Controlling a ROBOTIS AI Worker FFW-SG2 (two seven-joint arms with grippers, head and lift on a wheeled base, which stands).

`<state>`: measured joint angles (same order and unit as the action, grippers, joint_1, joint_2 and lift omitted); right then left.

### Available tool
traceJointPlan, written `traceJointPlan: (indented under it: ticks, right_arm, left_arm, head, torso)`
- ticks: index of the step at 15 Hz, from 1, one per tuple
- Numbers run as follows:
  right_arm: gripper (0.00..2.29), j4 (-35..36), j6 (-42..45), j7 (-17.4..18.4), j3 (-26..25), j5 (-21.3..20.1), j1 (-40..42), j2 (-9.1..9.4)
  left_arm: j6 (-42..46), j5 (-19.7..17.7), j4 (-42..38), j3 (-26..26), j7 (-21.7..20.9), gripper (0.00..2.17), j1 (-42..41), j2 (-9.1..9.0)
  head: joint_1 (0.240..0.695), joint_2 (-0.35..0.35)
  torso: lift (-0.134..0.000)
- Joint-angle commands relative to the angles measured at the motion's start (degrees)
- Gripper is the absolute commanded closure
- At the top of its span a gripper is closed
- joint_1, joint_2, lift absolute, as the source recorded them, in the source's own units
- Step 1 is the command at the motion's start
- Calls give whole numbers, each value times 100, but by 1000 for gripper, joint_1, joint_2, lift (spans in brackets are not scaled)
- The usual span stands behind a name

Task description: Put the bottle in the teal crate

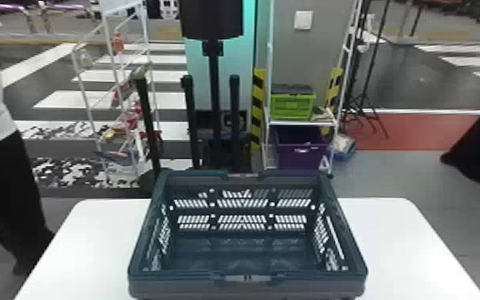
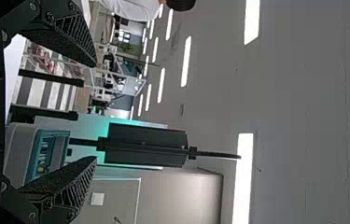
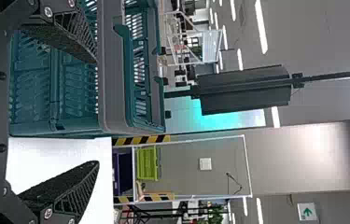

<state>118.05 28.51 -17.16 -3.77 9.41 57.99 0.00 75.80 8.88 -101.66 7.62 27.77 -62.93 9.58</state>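
Observation:
The teal crate (image 1: 247, 277) stands upright on the white table, its open top facing up, with nothing seen lying inside. In the left wrist view my left gripper (image 2: 94, 112) stands open with nothing between its fingers, and the crate (image 2: 21, 151) shows beyond them. My right gripper (image 3: 97, 112) is also open and holds nothing. The crate (image 3: 112, 70) rises close beyond its fingers in the right wrist view. I see no bottle.
The white table (image 1: 91, 239) extends on both sides of the crate. Behind it are a black stand (image 1: 214, 91), a white wire rack (image 1: 87, 87) at the left, and a shelf with a green box (image 1: 293, 105) and a purple bin (image 1: 301, 153). A person stands at the left edge.

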Motion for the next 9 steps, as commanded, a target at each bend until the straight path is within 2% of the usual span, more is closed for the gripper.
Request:
traceJointPlan:
  ticks: [1, 5, 9]
  right_arm:
    - [130, 8, 0, 2, -18, 8, 11, 5]
    - [130, 52, 0, 2, -71, 8, 20, 5]
    - [134, 52, -52, 2, -89, 8, 29, 5]
  left_arm:
    - [-18, 0, -21, 20, 0, 194, 9, 0]
    - [-493, 26, -276, 38, 0, 194, 0, 9]
    - [-493, 44, -293, 55, 9, 194, 0, 0]
  head:
    - [499, 0]
    - [499, 0]
    - [499, 0]
  torso:
    - [0]
    - [0]
    - [0]
